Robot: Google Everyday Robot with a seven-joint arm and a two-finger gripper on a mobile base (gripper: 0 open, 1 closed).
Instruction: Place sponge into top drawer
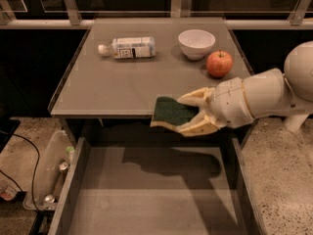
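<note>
My hand (183,114) is clamped on the sponge (166,110), which sticks out to the left over the bench (112,82) front edge. The open top drawer (146,204) sits straight below it.

The scene is dim and warm-toned, lit from above and somewhat from the right. The table (122,87) takes an even, dull light with no glare. The bowl (196,43) and the apple (219,63) throw short, soft shadows to their left. The pale arm (264,99) is the brightest thing, almost washed out at the right edge. The gripper (182,114), at the table's near edge and clamped on the sponge (171,111), casts a broad dark shadow with the arm onto the bottom of the top drawer (146,204). The drawer's far part lies in the table's shade. Beyond the far edge the background is nearly black. The bottle (128,47) carries faint highlights.
</note>
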